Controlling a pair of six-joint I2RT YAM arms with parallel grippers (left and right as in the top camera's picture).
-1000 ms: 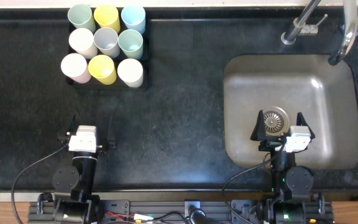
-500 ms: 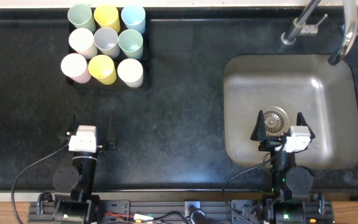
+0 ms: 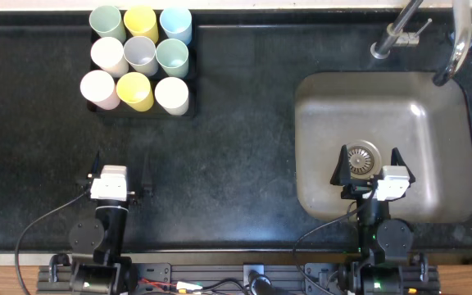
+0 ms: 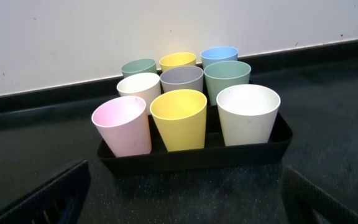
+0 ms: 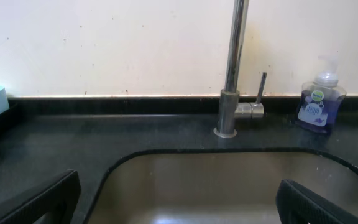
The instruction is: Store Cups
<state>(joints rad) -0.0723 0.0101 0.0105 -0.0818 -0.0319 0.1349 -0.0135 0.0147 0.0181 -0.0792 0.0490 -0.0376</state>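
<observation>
While your left gripper (image 3: 121, 170) and right gripper (image 3: 367, 164) rest with jaws spread wide and empty, nine pastel plastic cups (image 3: 140, 56) stand upright in the black rectangular tray (image 4: 194, 159) at the far-left corner of the dark countertop (image 3: 236, 164).

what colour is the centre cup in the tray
The centre cup is grey; clearest in left wrist view.

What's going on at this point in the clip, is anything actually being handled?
Nothing is being handled right now. Nine cups stand upright in a black tray at the back of the dark counter. The left gripper is open, low over the counter, facing the tray and well short of it. The right gripper is open at the near side of the sink. Neither holds anything.
</observation>
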